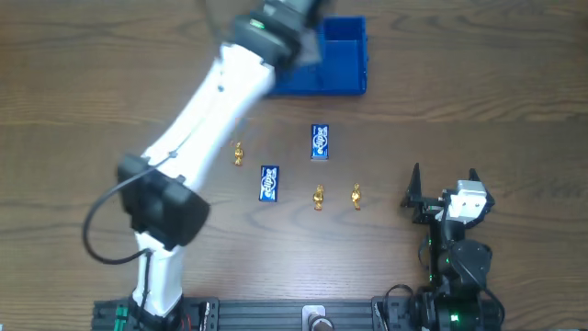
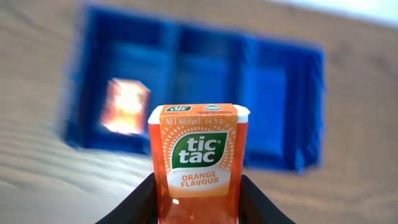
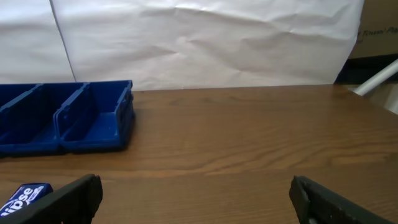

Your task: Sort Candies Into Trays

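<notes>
Top view: left arm (image 1: pixel 216 97) stretches up to the blue tray (image 1: pixel 344 64). Two blue packs (image 1: pixel 320 142) and three gold candies (image 1: pixel 319 197) lie loose on the table (image 1: pixel 496 101). The right gripper (image 1: pixel 443 188) sits near them, fingers spread.

Left wrist view: left gripper (image 2: pixel 199 208) pinches the orange candy box (image 2: pixel 199 155) upright above the tray; a second orange box (image 2: pixel 126 106) lies in an end compartment. Risk: let go from up here, the box may bounce out or land in the wrong compartment. Can't tell which one it's over.

Right wrist view: jaws wide, holding nothing; tray and one blue pack ahead.
</notes>
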Available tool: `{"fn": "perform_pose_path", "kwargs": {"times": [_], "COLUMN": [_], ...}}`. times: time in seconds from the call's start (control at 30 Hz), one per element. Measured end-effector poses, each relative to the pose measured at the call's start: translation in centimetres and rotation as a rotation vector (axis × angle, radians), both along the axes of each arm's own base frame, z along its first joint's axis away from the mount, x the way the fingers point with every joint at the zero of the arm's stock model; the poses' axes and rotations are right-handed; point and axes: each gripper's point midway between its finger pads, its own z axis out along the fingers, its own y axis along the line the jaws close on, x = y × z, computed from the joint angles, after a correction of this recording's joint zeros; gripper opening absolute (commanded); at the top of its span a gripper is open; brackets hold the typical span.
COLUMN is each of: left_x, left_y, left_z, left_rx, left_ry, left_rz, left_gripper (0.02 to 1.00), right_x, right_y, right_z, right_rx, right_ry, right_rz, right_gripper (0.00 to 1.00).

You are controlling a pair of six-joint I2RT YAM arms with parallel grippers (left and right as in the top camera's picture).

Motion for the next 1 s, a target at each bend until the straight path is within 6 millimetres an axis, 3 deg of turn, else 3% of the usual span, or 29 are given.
{"fn": "perform_pose_path", "kwargs": {"times": [0.1, 0.2, 0.63, 1.0], "left_x": [1.5, 2.5, 4.0, 4.1], "left_y": [3.1, 4.6, 5.1, 5.2], "left_z": [-0.6, -2.6, -10.4, -10.8], "left_rx": [0.028, 0.06, 0.097, 0.086], "left_ry": [0.01, 0.05, 0.178, 0.185], "left_rz": [0.013, -0.011, -0.11, -0.112], "left_gripper": [0.318, 0.329, 0.336, 0.356], "right_x": [0.0, 0.0, 0.0, 0.0], "right_y": [0.0, 0.0, 0.0, 0.0], "right_z": [0.0, 0.0, 0.0, 0.0], "right_rx": [0.0, 0.0, 0.0, 0.0], "right_ry": [0.0, 0.0, 0.0, 0.0], "right_rz": [0.0, 0.0, 0.0, 0.0], "right_gripper": [0.998, 0.998, 0.998, 0.998]}}
